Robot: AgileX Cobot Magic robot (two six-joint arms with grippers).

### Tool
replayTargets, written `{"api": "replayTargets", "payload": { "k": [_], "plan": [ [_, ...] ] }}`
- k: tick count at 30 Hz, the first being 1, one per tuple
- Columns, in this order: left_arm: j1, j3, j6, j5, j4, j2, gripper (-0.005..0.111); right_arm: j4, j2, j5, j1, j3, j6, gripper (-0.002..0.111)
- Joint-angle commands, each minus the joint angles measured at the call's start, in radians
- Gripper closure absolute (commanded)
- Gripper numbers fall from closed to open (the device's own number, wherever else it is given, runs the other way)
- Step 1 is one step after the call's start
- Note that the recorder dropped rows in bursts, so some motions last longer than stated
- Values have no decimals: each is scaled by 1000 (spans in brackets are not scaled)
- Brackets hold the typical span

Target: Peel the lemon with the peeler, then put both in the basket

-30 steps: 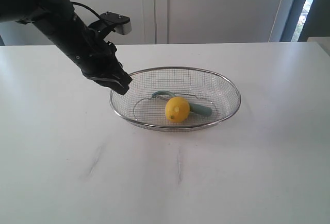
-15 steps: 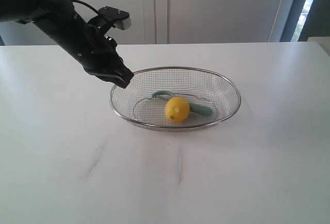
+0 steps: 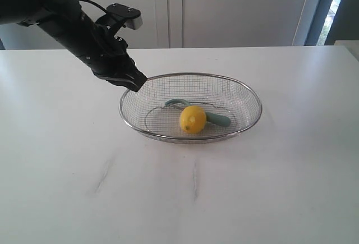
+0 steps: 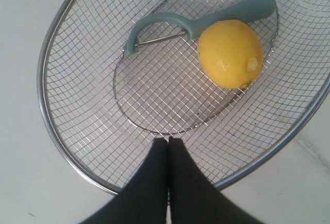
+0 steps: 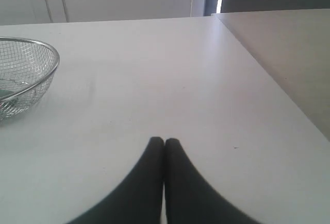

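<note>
The yellow lemon [image 3: 192, 119] lies in the wire mesh basket [image 3: 247, 95], resting against the teal-handled peeler [image 3: 219, 119]. In the left wrist view the lemon [image 4: 230, 53] lies against the peeler [image 4: 227, 13] on the basket's mesh, inside the rim [image 4: 44, 100]. My left gripper [image 3: 134, 83] hovers above the basket's left rim, shut and holding nothing; its tips [image 4: 168, 139] press together. My right gripper [image 5: 164, 141] is shut and empty over bare table, far from the basket [image 5: 49, 54], and is not in the exterior view.
The white table [image 3: 179, 199] runs in every direction around the basket. A table edge [image 5: 268, 74] runs to the side of my right gripper. White cabinet doors [image 3: 224, 8] stand behind the table.
My left gripper has risen and drawn slightly back from the basket's left rim. The lemon, peeler and basket have not moved.
</note>
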Motion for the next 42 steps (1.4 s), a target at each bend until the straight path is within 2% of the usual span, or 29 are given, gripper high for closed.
{"api": "replayTargets", "payload": {
  "k": [1, 8, 42],
  "plan": [
    [1, -3, -3, 5, -11, -10, 107, 2, -4, 0, -40, 2, -10, 108],
    [1, -3, -3, 5, -11, -10, 107, 67, -4, -6, 110, 2, -10, 108],
    [1, -3, -1, -1, -11, -10, 107, 67, -4, 1, 110, 2, -10, 108]
  ]
}}
